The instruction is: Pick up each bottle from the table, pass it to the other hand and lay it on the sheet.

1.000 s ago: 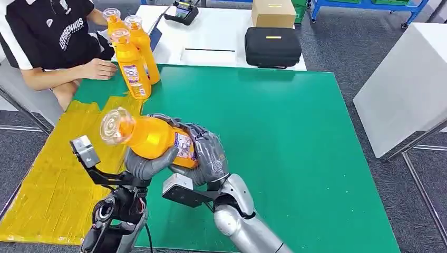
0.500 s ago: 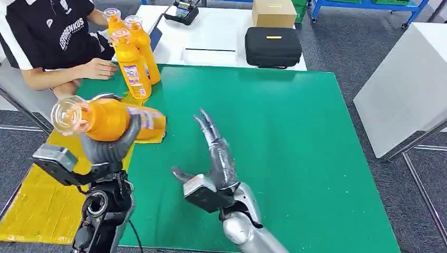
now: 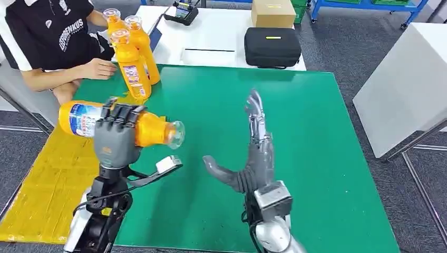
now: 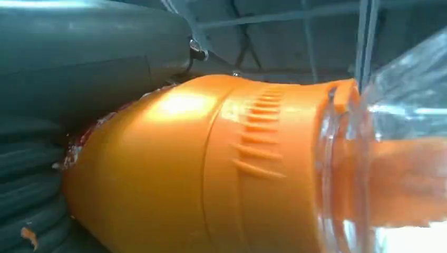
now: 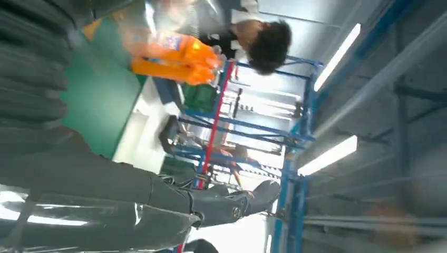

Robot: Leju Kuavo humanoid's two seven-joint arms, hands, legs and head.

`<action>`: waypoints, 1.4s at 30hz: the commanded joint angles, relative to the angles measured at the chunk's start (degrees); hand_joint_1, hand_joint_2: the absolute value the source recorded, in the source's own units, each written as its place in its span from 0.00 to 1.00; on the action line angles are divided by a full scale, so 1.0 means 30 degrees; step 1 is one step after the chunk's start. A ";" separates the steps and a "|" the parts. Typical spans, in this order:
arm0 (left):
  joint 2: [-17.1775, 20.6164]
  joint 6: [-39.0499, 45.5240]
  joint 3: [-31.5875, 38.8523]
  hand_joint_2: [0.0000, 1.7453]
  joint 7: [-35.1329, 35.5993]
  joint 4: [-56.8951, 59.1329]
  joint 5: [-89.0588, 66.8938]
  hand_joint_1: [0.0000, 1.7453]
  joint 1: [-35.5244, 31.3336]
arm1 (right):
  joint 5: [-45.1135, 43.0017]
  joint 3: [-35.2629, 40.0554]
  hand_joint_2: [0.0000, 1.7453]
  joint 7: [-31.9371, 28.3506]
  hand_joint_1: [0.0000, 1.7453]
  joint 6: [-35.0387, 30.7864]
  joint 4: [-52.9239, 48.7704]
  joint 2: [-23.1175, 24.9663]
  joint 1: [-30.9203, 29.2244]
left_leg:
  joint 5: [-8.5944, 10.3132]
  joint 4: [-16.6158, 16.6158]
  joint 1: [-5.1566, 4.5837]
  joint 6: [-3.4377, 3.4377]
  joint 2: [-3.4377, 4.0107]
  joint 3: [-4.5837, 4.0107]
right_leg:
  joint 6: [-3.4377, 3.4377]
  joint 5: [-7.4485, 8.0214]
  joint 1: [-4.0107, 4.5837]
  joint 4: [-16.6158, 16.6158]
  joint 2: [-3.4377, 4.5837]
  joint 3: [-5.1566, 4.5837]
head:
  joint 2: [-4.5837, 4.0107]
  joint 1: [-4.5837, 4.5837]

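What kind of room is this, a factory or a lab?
Probably a workshop or test lab rather than a home: blue metal racks stand at the back, long ceiling strip lights hang overhead, and a green mat covers the work table.

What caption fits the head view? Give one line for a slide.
Left hand holds an orange bottle sideways above the yellow sheet; right hand open.

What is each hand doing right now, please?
Left hand: holding an orange bottle on its side.
Right hand: open, fingers spread, holding nothing.
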 commanded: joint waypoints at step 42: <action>0.3168 -0.7015 -0.0957 1.00 0.3376 1.5454 -0.0817 1.00 -0.6181 | 0.0973 0.0289 1.00 0.0602 0.00 0.0426 -0.2111 -0.1086 0.0201 | -0.0032 0.0015 0.0043 -0.0065 0.0001 0.0064 | -0.0048 -0.0050 0.0050 0.0029 -0.0030 0.0075 | 0.0000 0.0007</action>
